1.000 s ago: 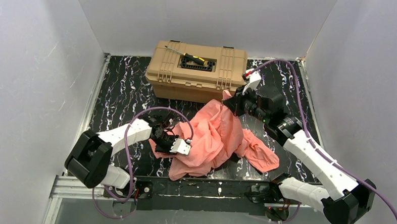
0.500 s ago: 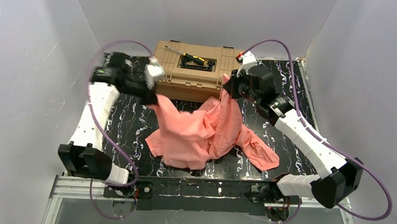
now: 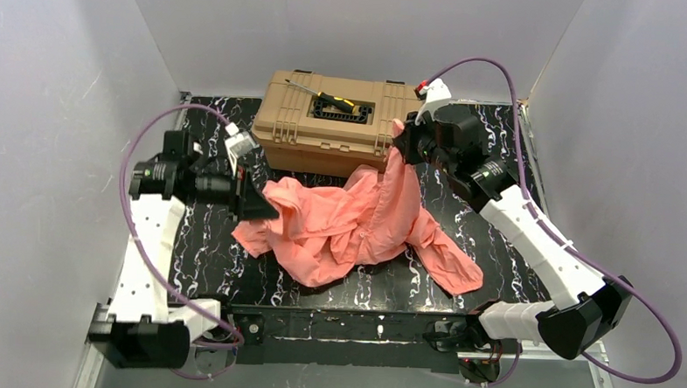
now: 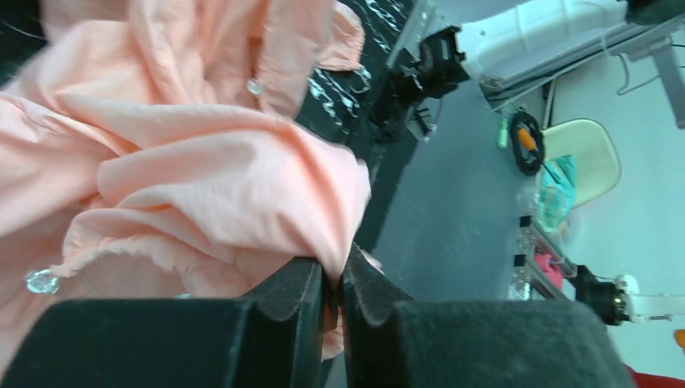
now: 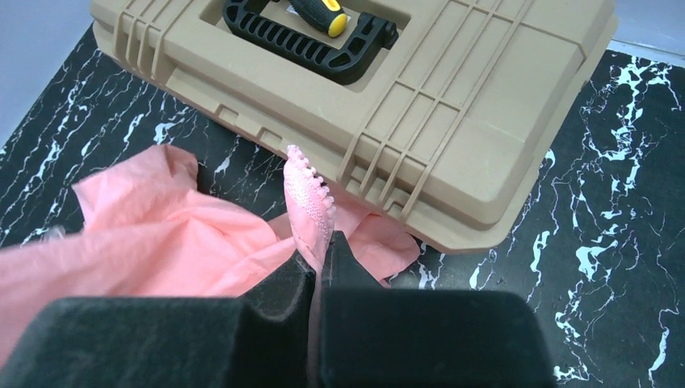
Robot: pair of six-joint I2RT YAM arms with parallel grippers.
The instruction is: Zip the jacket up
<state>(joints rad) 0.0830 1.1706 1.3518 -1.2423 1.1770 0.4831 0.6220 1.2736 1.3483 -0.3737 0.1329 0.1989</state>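
Your left gripper (image 4: 334,275) pinches a jacket (image 3: 347,225) fold; right gripper (image 5: 320,257) clamps its toothed edge strip (image 5: 307,202), raised off the surface (image 3: 210,166), likely to spread the front open.

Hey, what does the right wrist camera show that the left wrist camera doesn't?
Only right wrist: the tan toolbox with a yellow-and-black tool handle lying on its lid, and a toothed zipper edge poking up from the shut right fingers. Only left wrist: a shiny stud on the fabric, and a pale bin beyond the table's edge. Both: the jacket, pinched by the shut left fingers too, and the black marbled table.
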